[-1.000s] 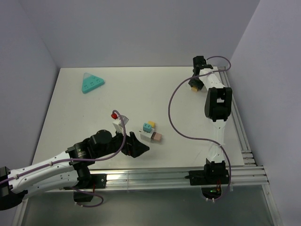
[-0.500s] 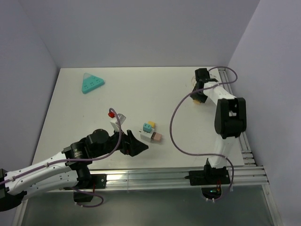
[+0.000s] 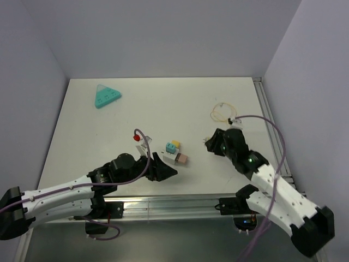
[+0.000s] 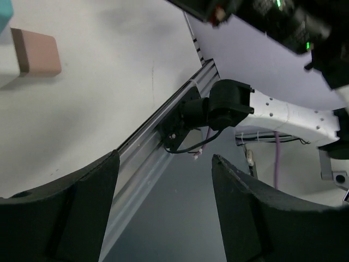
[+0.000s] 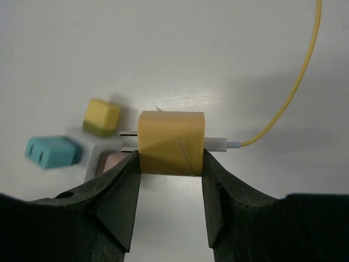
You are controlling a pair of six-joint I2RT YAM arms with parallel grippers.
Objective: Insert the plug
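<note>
Pink block [image 5: 112, 162] half hidden bhd plug [image 5: 172, 142]

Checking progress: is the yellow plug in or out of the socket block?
Out. Right claw holds the yellow plug, prongs bare, apart from the white socket block.

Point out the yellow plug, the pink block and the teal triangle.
yellow plug [image 5: 170, 143], right wrist view, middle of its near face.
pink block [image 4: 39, 52], left wrist view, top face.
teal triangle [image 3: 106, 97], top view, centre.

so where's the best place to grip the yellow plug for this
Take the yellow plug across its two flat side faces, from above: the prongs are free in front and the cable free behind.
</note>
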